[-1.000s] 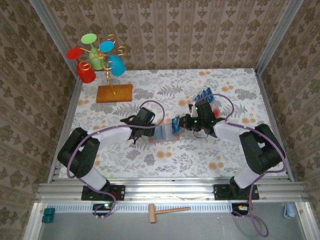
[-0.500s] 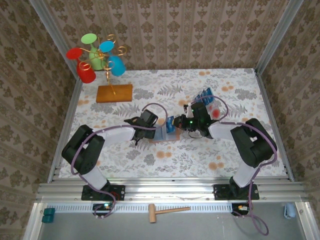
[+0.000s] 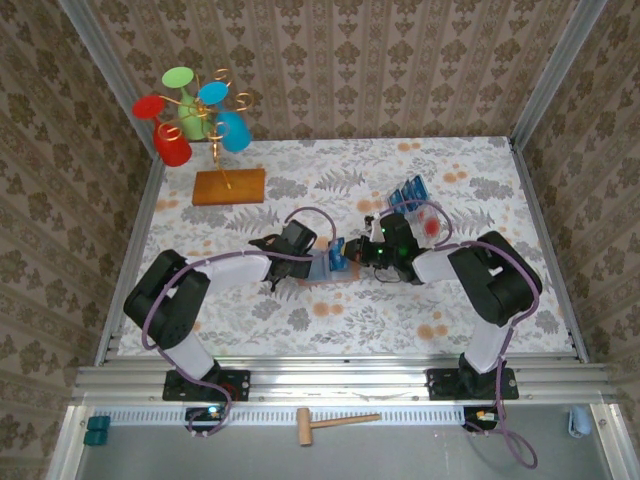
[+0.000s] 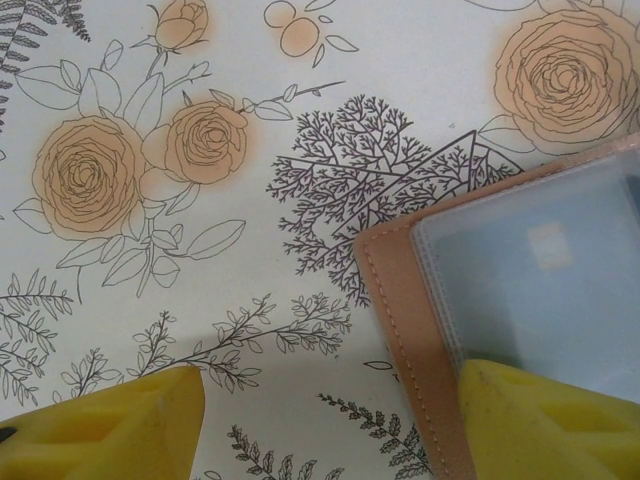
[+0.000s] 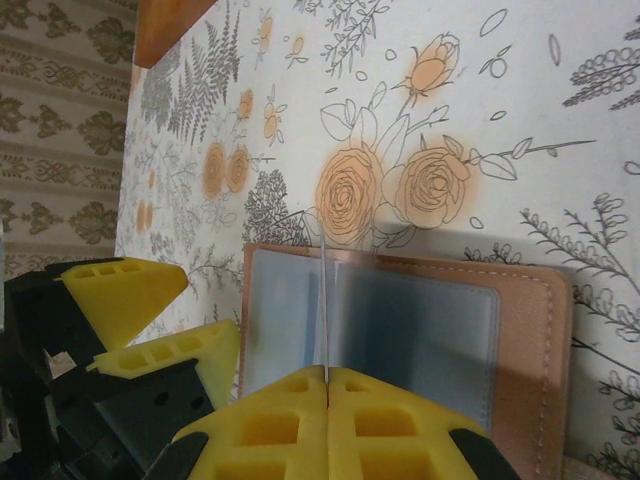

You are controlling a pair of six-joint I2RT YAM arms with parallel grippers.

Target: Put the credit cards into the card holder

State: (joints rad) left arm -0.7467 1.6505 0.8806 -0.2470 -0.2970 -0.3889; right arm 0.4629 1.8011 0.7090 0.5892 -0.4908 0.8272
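The card holder (image 3: 318,268) lies open on the floral table, tan outside (image 5: 525,340) and greyish-blue inside. My right gripper (image 5: 327,372) is shut on one of the credit cards (image 5: 325,290), a thin blue card seen edge-on, standing upright over the holder's right leaf. From above, that card (image 3: 340,250) is a small blue shape just left of the right gripper (image 3: 354,250). My left gripper (image 4: 330,430) is open; its right finger (image 4: 550,420) rests on the holder's edge (image 4: 400,300), its left one on the cloth. More credit cards (image 3: 408,190) stand in a clear tray.
The clear tray (image 3: 420,212) with a red spot sits behind the right arm. At the back left stands an orange-brown wooden slab (image 3: 229,186) carrying a gold stem with coloured cups (image 3: 195,115). A small wooden hammer (image 3: 335,422) lies on the near ledge, off the table.
My right gripper has carried the blue card a little further left over the open card holder. The left gripper has shifted slightly right and stayed open on the holder's edge.
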